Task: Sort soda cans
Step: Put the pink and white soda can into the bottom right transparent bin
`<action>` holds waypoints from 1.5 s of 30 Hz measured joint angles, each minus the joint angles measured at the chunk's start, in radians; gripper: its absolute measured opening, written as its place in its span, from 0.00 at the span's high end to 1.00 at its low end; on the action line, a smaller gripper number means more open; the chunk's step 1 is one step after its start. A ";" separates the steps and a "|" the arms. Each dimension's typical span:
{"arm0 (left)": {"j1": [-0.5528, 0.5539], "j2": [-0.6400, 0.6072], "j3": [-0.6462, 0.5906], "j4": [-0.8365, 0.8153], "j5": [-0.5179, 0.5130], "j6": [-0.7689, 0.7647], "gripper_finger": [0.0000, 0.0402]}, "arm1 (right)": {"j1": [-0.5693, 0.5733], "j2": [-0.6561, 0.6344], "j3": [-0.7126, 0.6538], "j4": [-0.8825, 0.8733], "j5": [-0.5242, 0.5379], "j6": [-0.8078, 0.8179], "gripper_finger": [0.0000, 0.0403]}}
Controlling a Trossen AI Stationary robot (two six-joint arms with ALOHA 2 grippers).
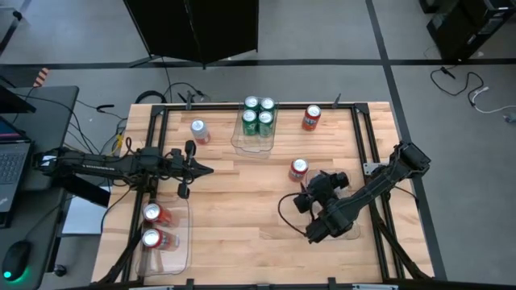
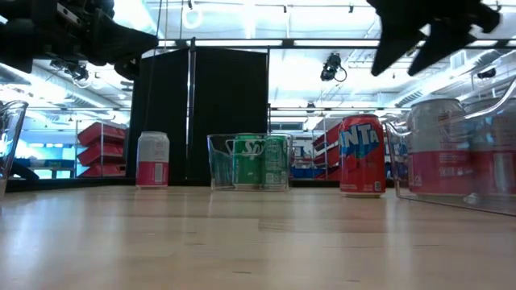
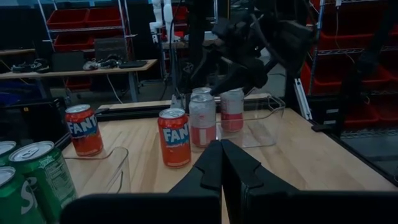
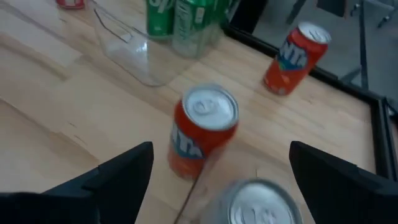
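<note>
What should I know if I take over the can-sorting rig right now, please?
Left gripper: shut, empty, over the table at left middle.
Right gripper: open, holding nothing, above the right tray.
Done: four green cans in the far tray; two sorted red cans in the left tray; at least two silver-white cans in the right tray.
Left: two loose red cans and one loose silver-white can stand on the table.

Bright overhead lighting, glaring ceiling strips, blurred right wrist view
</note>
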 joint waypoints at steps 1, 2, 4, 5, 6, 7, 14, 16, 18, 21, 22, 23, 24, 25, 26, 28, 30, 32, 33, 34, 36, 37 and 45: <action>0.000 0.000 0.000 0.000 -0.006 0.000 1.00 | -0.013 0.000 0.011 0.005 0.002 -0.033 0.10; 0.000 0.000 0.000 0.000 -0.010 0.000 1.00 | -0.027 0.000 0.023 0.013 0.002 -0.072 0.10; 0.000 0.000 0.000 0.000 -0.017 0.000 1.00 | -0.062 0.000 0.046 0.035 -0.009 -0.165 0.10; 0.000 0.000 0.000 -0.001 -0.017 0.000 1.00 | -0.081 0.000 0.057 0.054 -0.025 -0.218 0.10; 0.000 0.000 0.000 -0.001 -0.017 0.000 1.00 | -0.102 0.000 0.067 0.078 -0.044 -0.280 0.10; 0.000 0.000 0.000 -0.001 -0.018 0.000 1.00 | -0.125 0.000 0.075 0.104 -0.065 -0.345 0.10; 0.000 0.000 0.000 -0.002 -0.018 0.000 1.00 | -0.299 0.000 0.109 0.300 -0.315 -0.855 0.11; 0.000 0.000 0.000 -0.006 -0.018 0.000 1.00 | -0.341 0.000 0.126 0.315 -0.372 -0.974 0.12; 0.000 0.000 0.000 -0.009 -0.018 0.000 1.00 | -0.378 0.000 0.151 0.316 -0.393 -1.060 0.13; 0.000 0.000 0.000 -0.011 -0.018 -0.003 1.00 | -0.428 -0.001 0.184 0.369 -0.394 -1.181 0.14; 0.000 0.000 0.000 -0.011 -0.018 -0.013 1.00 | -0.445 -0.001 0.190 0.410 -0.395 -1.219 0.14; 0.001 0.000 0.000 -0.011 -0.025 -0.026 1.00 | -0.461 -0.001 0.193 0.464 -0.402 -1.260 0.14; 0.001 0.000 0.003 -0.017 -0.038 -0.046 1.00 | -0.477 -0.001 0.193 0.534 -0.422 -1.304 0.15; 0.003 0.000 0.014 -0.038 -0.058 -0.067 1.00 | -0.493 -0.001 0.192 0.607 -0.450 -1.351 0.15; 0.006 0.000 0.030 -0.074 -0.075 -0.082 1.00 | -0.509 -0.001 0.188 0.683 -0.481 -1.395 0.15; 0.016 0.000 0.080 -0.186 -0.098 -0.098 1.00 | -0.539 -0.001 0.176 0.826 -0.540 -1.472 0.16; 0.028 0.000 0.137 -0.317 -0.124 -0.101 1.00 | -0.570 -0.001 0.161 0.960 -0.588 -1.526 0.18; 0.041 0.000 0.201 -0.454 -0.160 -0.101 1.00 | -0.601 0.000 0.146 1.074 -0.617 -1.553 0.21; 0.048 0.000 0.235 -0.523 -0.184 -0.101 1.00 | -0.614 0.000 0.138 1.127 -0.629 -1.563 0.22; 0.058 0.000 0.270 -0.591 -0.211 -0.102 1.00 | -0.625 0.000 0.127 1.182 -0.640 -1.572 0.24; 0.081 0.003 0.336 -0.732 -0.267 -0.122 1.00 | -0.641 0.000 0.102 1.285 -0.658 -1.593 0.28; 0.094 0.009 0.367 -0.798 -0.288 -0.139 1.00 | -0.645 0.000 0.090 1.324 -0.665 -1.601 0.29; 0.223 0.159 0.635 -1.169 -0.301 -0.192 1.00 | -0.644 0.002 0.079 1.366 -0.671 -1.630 0.38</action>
